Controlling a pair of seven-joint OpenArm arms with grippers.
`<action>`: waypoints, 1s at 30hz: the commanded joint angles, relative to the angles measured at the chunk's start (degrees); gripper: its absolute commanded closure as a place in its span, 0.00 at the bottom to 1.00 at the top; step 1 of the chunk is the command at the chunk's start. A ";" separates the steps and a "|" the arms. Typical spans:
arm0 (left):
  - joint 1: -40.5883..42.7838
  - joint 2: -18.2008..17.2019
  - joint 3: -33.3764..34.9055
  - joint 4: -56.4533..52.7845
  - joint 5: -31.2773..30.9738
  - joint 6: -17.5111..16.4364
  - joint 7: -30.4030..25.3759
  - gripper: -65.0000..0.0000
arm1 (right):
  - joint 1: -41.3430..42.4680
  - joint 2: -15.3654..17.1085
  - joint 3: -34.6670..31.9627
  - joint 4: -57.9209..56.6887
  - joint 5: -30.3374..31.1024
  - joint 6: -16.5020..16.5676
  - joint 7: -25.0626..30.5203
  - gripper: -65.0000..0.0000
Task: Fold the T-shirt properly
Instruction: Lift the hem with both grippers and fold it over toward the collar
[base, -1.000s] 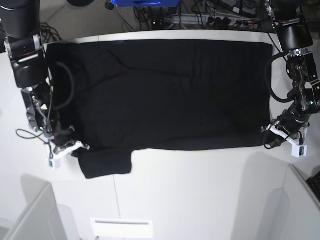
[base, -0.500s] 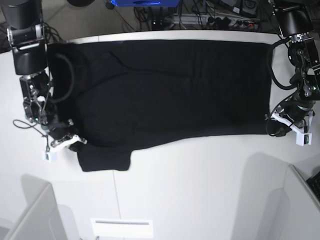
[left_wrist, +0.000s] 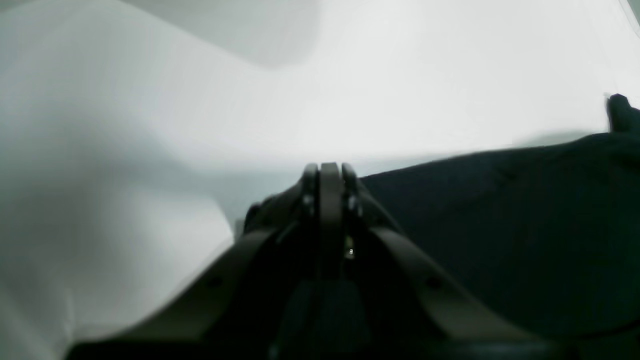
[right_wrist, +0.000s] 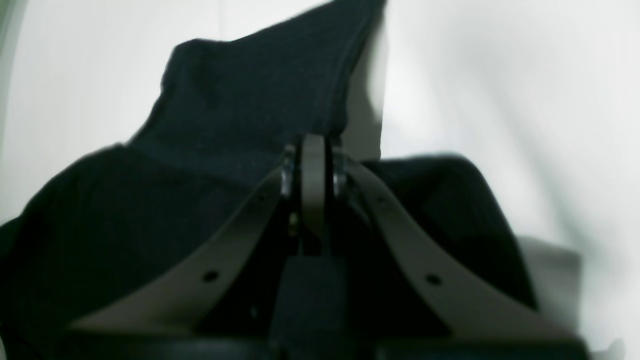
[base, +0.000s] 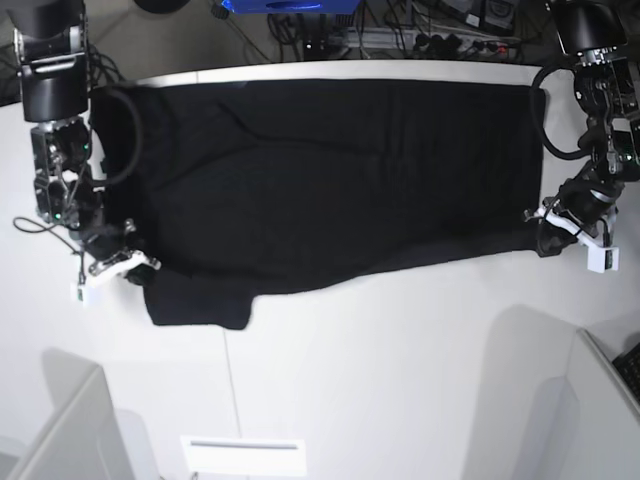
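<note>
Spread plain-side-up along the counter (base: 400, 370), the T-shirt (base: 330, 180) — long axis spanning between arms, near edge pinched at opposite corners by left fingers (base: 545, 238) and right fingers (base: 135, 270).

1. A white table (base: 400, 380) fills most of the base view.
2. Black cables (base: 440, 35) lie tangled behind its far edge.
3. A blue object (base: 285, 5) sits at the top edge.
4. A white label (base: 243, 455) lies near the front edge.

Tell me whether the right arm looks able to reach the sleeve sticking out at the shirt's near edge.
Probably yes: the right gripper sits beside that sleeve, nothing between, but it is shut on the T-shirt.
</note>
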 joint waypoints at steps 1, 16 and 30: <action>-0.84 -1.03 -0.48 2.08 -1.23 -0.16 -1.33 1.00 | 1.32 1.15 1.18 1.75 0.43 0.40 1.03 1.00; 5.14 -1.03 -4.52 7.71 -1.14 -0.16 -1.24 1.00 | -4.40 1.23 10.32 9.84 0.43 0.40 -8.99 1.00; 8.30 -2.18 -6.10 8.59 -1.23 -0.16 -1.24 1.00 | -11.70 -1.75 20.08 17.84 0.43 0.40 -16.28 1.00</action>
